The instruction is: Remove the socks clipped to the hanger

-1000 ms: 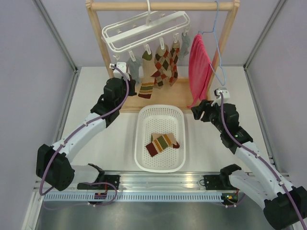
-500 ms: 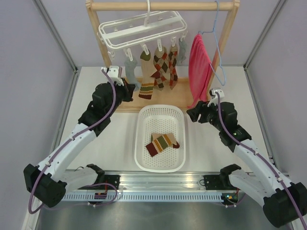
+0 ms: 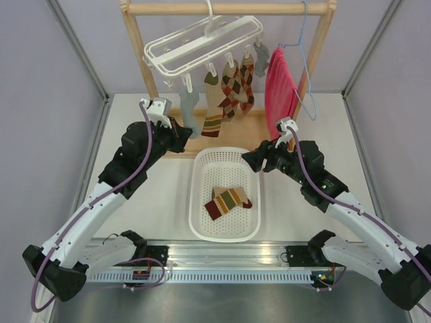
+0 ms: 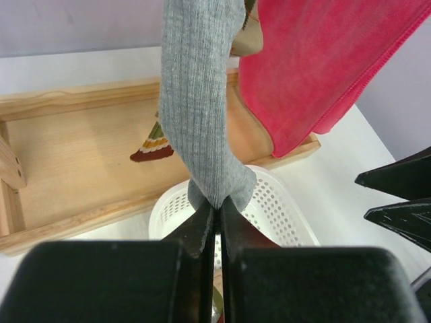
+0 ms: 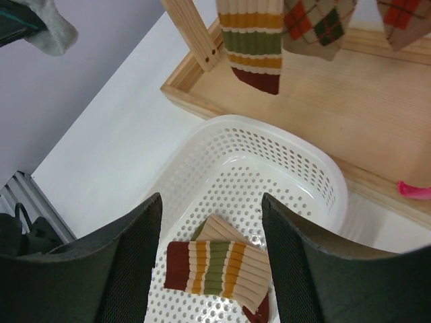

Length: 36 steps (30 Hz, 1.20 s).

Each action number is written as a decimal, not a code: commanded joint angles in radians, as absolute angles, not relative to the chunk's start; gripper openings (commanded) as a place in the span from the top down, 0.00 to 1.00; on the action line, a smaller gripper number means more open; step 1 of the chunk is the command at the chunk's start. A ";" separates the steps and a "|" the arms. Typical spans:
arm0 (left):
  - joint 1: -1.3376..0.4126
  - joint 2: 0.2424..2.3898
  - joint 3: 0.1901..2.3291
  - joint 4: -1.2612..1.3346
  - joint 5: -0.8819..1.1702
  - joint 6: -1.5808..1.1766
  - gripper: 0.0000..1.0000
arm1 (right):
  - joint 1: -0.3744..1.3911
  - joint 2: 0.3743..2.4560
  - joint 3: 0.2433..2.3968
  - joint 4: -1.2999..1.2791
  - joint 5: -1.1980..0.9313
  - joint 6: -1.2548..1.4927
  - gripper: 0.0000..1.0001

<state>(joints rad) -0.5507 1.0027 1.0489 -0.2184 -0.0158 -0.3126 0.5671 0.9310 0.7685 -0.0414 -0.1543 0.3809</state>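
Observation:
The white hanger [image 3: 202, 42] hangs tilted from the wooden rail. Clipped to it are a grey sock [image 3: 188, 106], a striped sock [image 3: 214, 124], two argyle socks [image 3: 232, 87] and another grey sock [image 3: 261, 54]. My left gripper [image 3: 183, 132] is shut on the toe of the left grey sock [image 4: 195, 114], which stretches taut up to its clip. My right gripper [image 3: 253, 160] is open and empty over the far right end of the white basket [image 3: 199, 202]. One striped sock [image 5: 215, 269] lies in the basket [image 5: 269, 128].
A pinkish-red towel [image 3: 277, 87] hangs on a thin blue wire hanger [image 3: 306, 60] at the right. The wooden rack's base tray [image 4: 67, 155] lies behind the basket. The rack's posts [image 5: 192, 30] stand at both sides.
My left gripper has drawn back toward me with the grey sock's toe, and the hanger has swung and tilted. My right gripper has moved left over the basket's far end.

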 commanded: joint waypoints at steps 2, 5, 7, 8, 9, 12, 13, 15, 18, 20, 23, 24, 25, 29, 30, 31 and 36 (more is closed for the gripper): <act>-0.557 1.005 1.112 -0.265 0.073 -0.314 0.98 | 0.623 0.953 0.830 -0.009 -0.037 0.411 0.35; -0.558 1.012 1.127 -0.278 0.104 -0.301 0.98 | 0.656 0.963 0.853 -0.006 -0.009 0.417 0.35; -0.558 1.012 1.135 -0.282 0.113 -0.278 0.98 | 0.687 0.988 0.876 -0.008 0.027 0.408 0.35; -0.558 1.017 1.146 -0.293 0.121 -0.266 0.98 | 0.698 0.999 0.906 -0.009 0.041 0.403 0.35; -0.558 1.022 1.150 -0.301 0.123 -0.253 0.98 | 0.710 1.012 0.926 -0.014 0.084 0.397 0.36; -0.563 1.028 1.164 -0.319 0.121 -0.212 0.98 | 0.770 1.081 1.024 -0.043 0.194 0.361 0.36; -0.566 1.026 1.161 -0.319 0.115 -0.209 0.98 | 0.797 1.119 1.051 -0.049 0.218 0.350 0.36; -0.568 1.022 1.154 -0.319 0.132 -0.209 0.98 | 0.821 1.161 1.136 -0.054 0.261 0.321 0.36; -0.568 1.011 1.138 -0.310 0.143 -0.199 0.98 | 0.828 1.241 1.242 -0.045 0.272 0.290 0.36; -0.569 1.003 1.117 -0.301 0.153 -0.198 0.98 | 0.828 1.291 1.302 -0.014 0.253 0.262 0.36; -0.568 0.996 1.098 -0.290 0.153 -0.199 0.98 | 0.828 1.351 1.374 0.026 0.221 0.245 0.36; -0.568 0.996 1.097 -0.290 0.150 -0.201 0.98 | 0.828 1.365 1.393 0.029 0.213 0.242 0.36; -0.568 0.997 1.092 -0.288 0.147 -0.206 0.98 | 0.828 1.391 1.411 0.034 0.213 0.244 0.36; -0.568 1.006 1.091 -0.284 0.150 -0.212 0.98 | 0.828 1.440 1.497 0.037 0.248 0.230 0.36; -0.568 1.008 1.089 -0.284 0.149 -0.212 0.98 | 0.830 1.448 1.511 0.037 0.265 0.227 0.36; -0.568 1.008 1.088 -0.281 0.155 -0.212 0.98 | 0.830 1.462 1.534 0.037 0.271 0.219 0.36; -0.568 1.003 1.083 -0.275 0.167 -0.204 0.98 | 0.831 1.496 1.586 0.041 0.273 0.190 0.36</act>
